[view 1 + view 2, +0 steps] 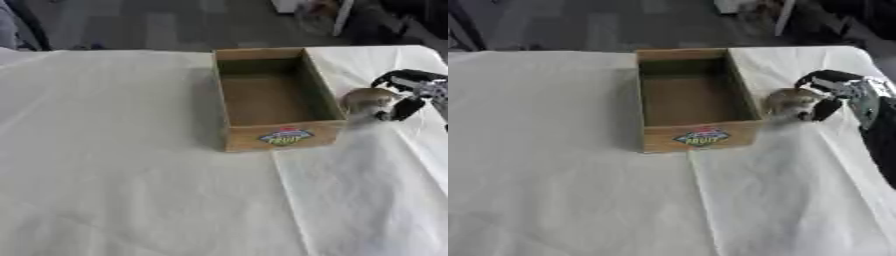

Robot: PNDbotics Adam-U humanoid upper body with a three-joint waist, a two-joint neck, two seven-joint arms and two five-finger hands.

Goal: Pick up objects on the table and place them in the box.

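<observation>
Plainly, the right robot hand is open at a blurred roundish object (brownish, unidentifiable) beside the box.

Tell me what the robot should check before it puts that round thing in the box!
1. Right hand has fingers curled round the round brownish object: not ok, they are spread open at it.
2. Object lifted above the box rim: not ok; it shows beside the right wall.
3. Object over the box opening: not ok, it is outside, to the right.
4. Room inside the box: ok, bare bottom shows.
5. Box upright on the white table cover: ok.
6. Left hand out of the way: ok, not in view.
</observation>
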